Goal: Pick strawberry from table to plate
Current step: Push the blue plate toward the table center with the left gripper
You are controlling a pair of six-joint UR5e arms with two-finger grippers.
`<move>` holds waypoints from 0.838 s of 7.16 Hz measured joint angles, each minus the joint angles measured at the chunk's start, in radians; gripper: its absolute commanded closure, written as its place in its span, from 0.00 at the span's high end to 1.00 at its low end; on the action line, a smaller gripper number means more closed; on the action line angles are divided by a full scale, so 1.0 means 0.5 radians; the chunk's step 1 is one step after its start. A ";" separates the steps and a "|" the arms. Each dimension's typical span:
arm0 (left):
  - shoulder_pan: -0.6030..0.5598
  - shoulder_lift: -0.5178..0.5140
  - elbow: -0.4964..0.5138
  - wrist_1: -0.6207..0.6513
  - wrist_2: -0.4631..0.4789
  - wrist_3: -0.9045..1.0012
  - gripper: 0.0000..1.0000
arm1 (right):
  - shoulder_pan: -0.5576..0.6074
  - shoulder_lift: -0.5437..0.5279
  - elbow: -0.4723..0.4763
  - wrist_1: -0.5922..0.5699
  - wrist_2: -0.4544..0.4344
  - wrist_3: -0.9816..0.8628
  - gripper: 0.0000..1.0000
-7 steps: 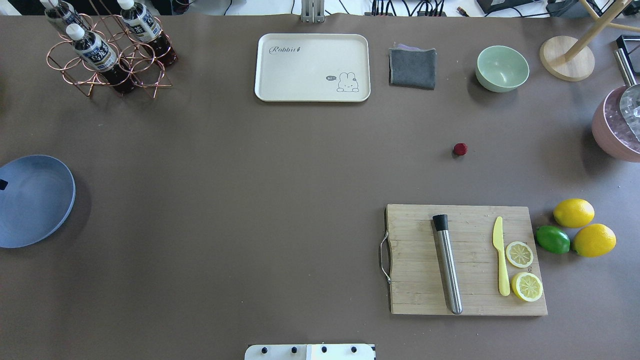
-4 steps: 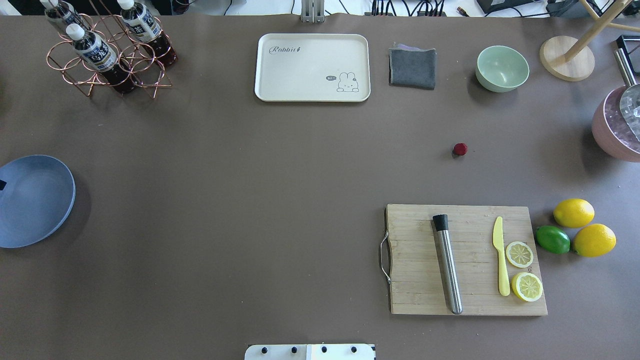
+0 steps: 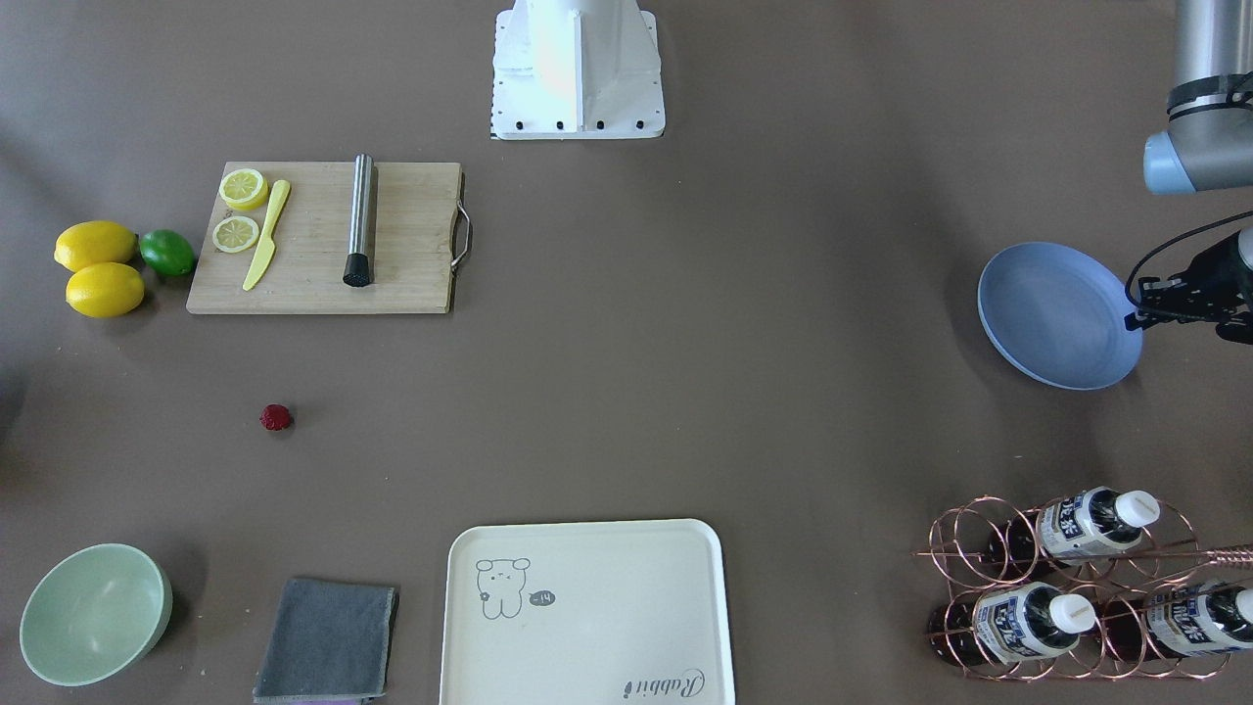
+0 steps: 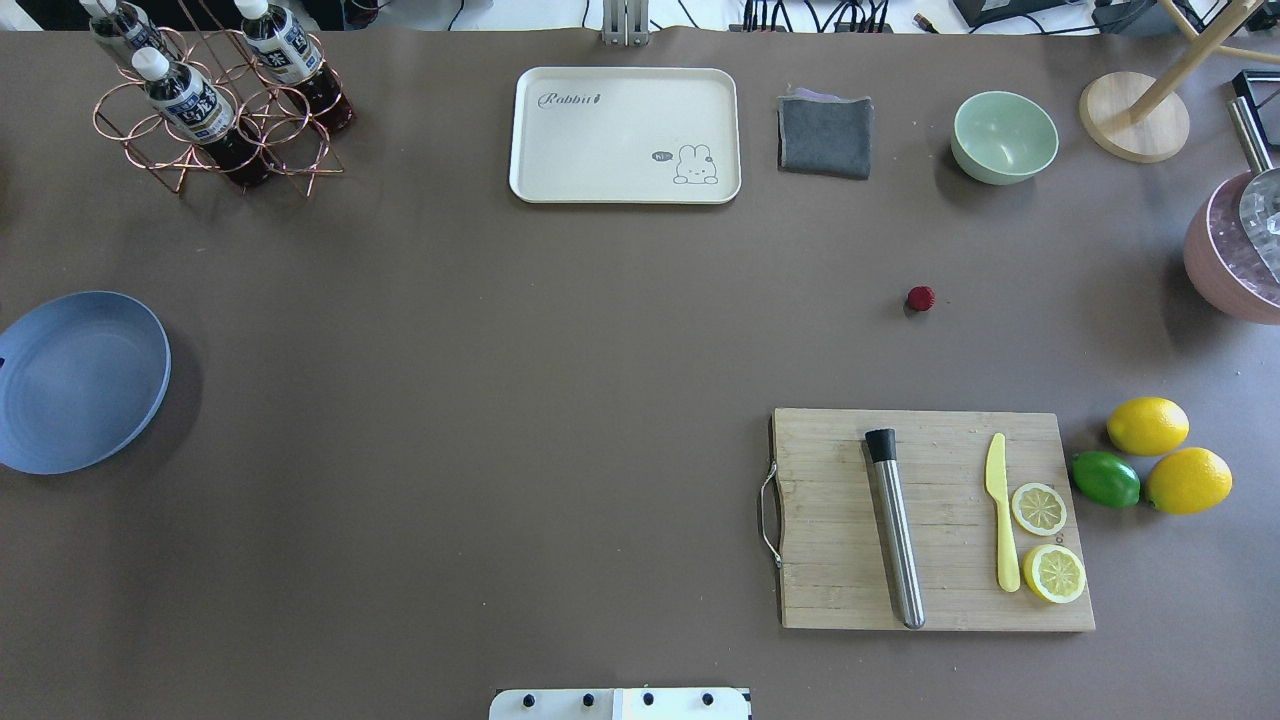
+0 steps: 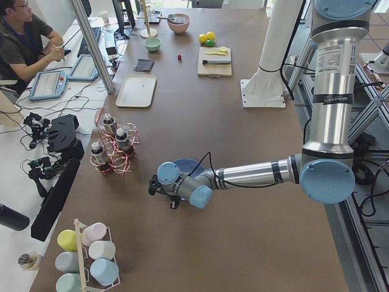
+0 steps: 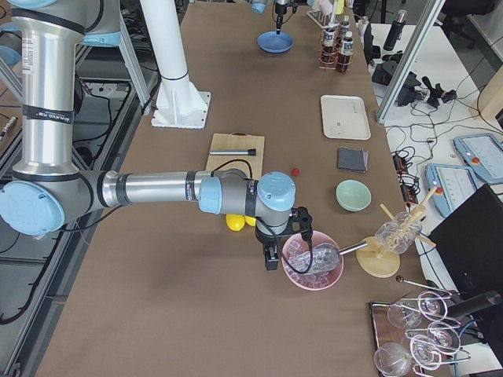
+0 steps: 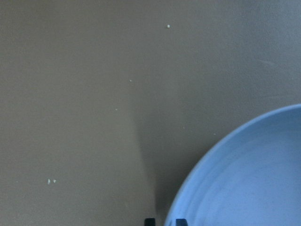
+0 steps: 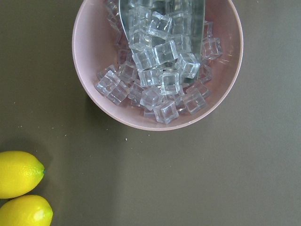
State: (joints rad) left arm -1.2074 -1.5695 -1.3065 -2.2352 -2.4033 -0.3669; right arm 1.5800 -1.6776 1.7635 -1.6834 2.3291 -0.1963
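Observation:
The strawberry [image 4: 921, 297] [image 3: 275, 417] is a small dark-red berry lying alone on the brown table [image 4: 500, 350], between the green bowl and the cutting board. Far from it, at the table's left end, is the blue-grey plate [image 4: 80, 385] [image 3: 1052, 313]. My left gripper [image 3: 1136, 315] is shut on the plate's outer rim. In the left wrist view its two fingertips [image 7: 149, 221] straddle the plate [image 7: 249, 179] edge. My right gripper [image 6: 271, 255] hangs beside a pink bowl of ice; it is open.
A cutting board [image 4: 930, 520] holds a muddler, a yellow knife and lemon slices, with two lemons and a lime [image 4: 1105, 478] beside it. At the far edge stand a cream tray [image 4: 625, 135], a grey cloth [image 4: 825, 135], a green bowl [image 4: 1004, 136] and a bottle rack [image 4: 215, 100]. The pink ice bowl [image 4: 1235, 255] is at the right end.
The plate has shifted toward the table's middle and slightly away from the robot, held by the left gripper. The strawberry has not moved.

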 measured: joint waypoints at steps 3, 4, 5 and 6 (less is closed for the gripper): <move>0.032 -0.003 -0.300 -0.034 -0.097 -0.376 0.00 | -0.001 0.003 0.000 -0.001 0.004 0.000 1.00; 0.155 -0.008 -0.517 -0.034 -0.078 -0.720 0.00 | -0.008 0.013 0.004 -0.001 0.008 0.000 1.00; 0.345 -0.049 -0.697 -0.033 0.017 -1.073 0.00 | -0.031 0.040 0.010 0.000 0.012 0.013 1.00; 0.553 -0.147 -0.805 -0.031 0.160 -1.394 0.00 | -0.072 0.089 0.014 0.001 0.018 0.073 1.00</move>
State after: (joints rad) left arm -0.9310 -1.6428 -1.7091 -2.2505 -2.3233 -1.0638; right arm 1.5440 -1.6331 1.7704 -1.6830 2.3380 -0.1599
